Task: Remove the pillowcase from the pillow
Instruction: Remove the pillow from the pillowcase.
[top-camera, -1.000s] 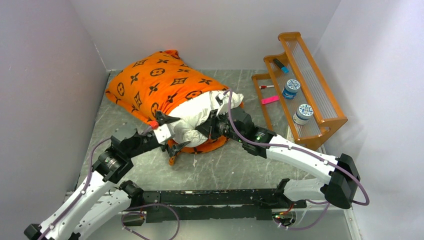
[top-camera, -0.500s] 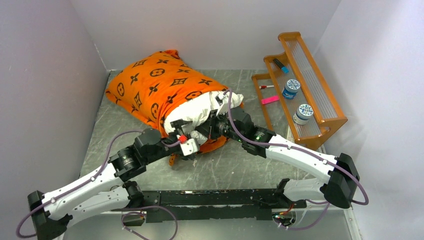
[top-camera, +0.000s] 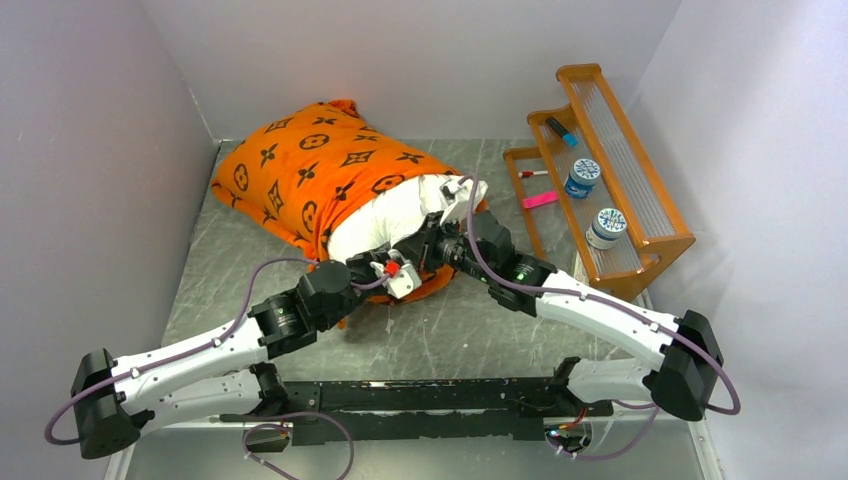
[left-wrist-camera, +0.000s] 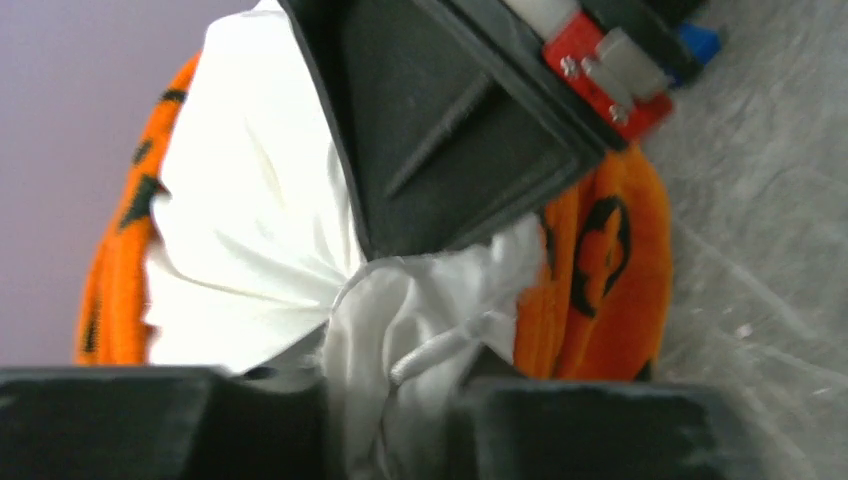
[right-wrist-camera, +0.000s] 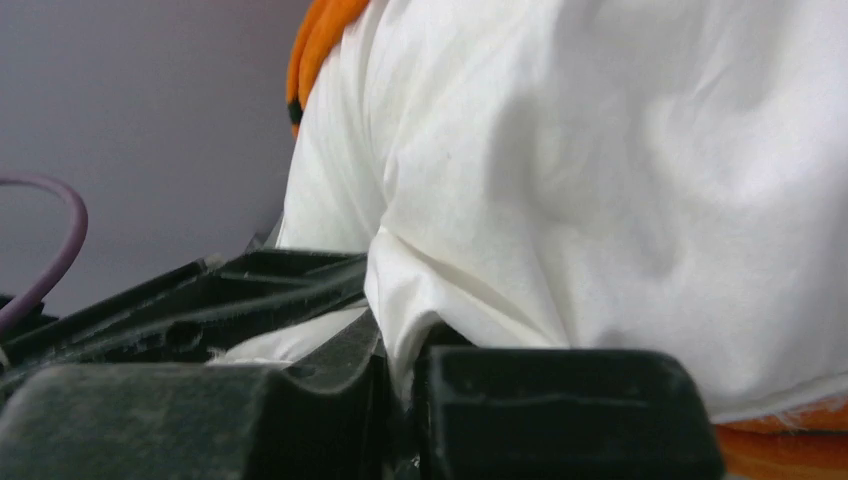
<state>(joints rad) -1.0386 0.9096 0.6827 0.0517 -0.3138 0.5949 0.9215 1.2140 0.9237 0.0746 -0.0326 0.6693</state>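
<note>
The orange pillowcase (top-camera: 305, 170) with dark motifs lies at the back left and covers most of the white pillow (top-camera: 390, 212), whose near end sticks out of its opening. My left gripper (top-camera: 400, 268) reaches in from the left and is shut on a bunched fold of the pillow's white fabric (left-wrist-camera: 400, 330); the left gripper (left-wrist-camera: 385, 415) shows that cloth between its jaws. My right gripper (top-camera: 425, 252) meets it from the right, shut on the pillow (right-wrist-camera: 600, 180), with a white fold pinched in the right gripper (right-wrist-camera: 400, 390). An orange pillowcase edge (left-wrist-camera: 600, 270) lies beside the grip.
An orange wooden rack (top-camera: 640, 235) stands at the right with two round jars (top-camera: 583, 177), a marker and a pink item. Grey walls close in the left and back. Bare grey marbled table (top-camera: 470, 330) lies in front of the pillow.
My left arm swung right from the pillowcase's opening edge to the pillow's near end, and its open jaws closed on white fabric. The right gripper kept its place on the pillow.
</note>
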